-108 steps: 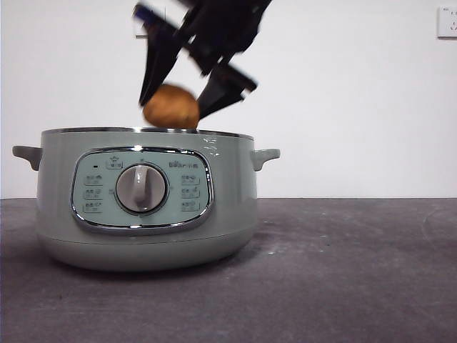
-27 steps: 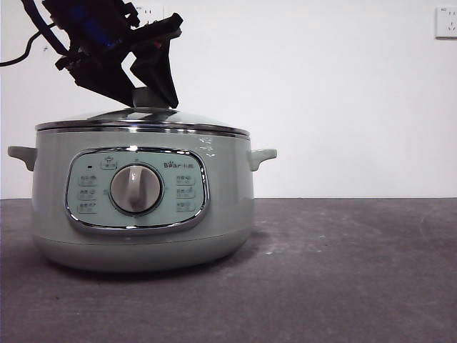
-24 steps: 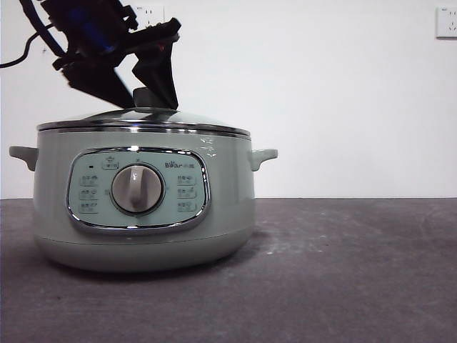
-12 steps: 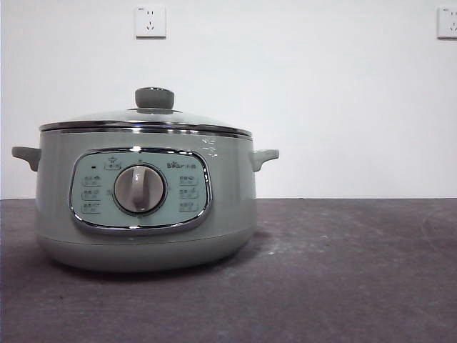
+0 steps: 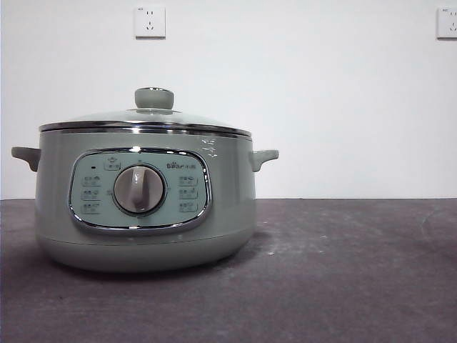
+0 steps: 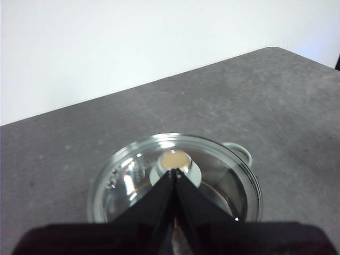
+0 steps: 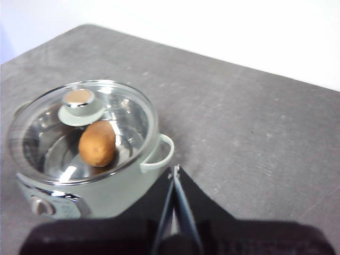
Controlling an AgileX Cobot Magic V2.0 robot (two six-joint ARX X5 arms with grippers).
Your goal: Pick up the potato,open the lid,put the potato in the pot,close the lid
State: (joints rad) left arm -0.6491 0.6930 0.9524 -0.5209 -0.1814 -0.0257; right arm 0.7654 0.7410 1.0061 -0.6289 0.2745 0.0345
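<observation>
The sage-green pot [image 5: 146,207] stands on the table at the left of the front view, with the glass lid [image 5: 146,118] resting on it, knob [image 5: 154,98] up. Through the glass, the right wrist view shows the orange-brown potato [image 7: 97,144] lying inside the pot [image 7: 127,183] under the lid [image 7: 125,114]. My left gripper [image 6: 175,172] is shut and hangs high above the lid [image 6: 212,175], holding nothing. My right gripper [image 7: 175,170] is shut too, raised off to the pot's side near its handle [image 7: 162,151]. Neither gripper shows in the front view.
Dark grey tabletop [image 5: 343,271] stretches to the right of the pot. A white wall behind carries two sockets [image 5: 149,21], the other one [image 5: 447,21] at the far right. The table's edge [image 6: 313,58] shows in the left wrist view.
Earlier a gripper stood at the lid's knob; it has let go and risen out of the front view. The lid stays on the pot.
</observation>
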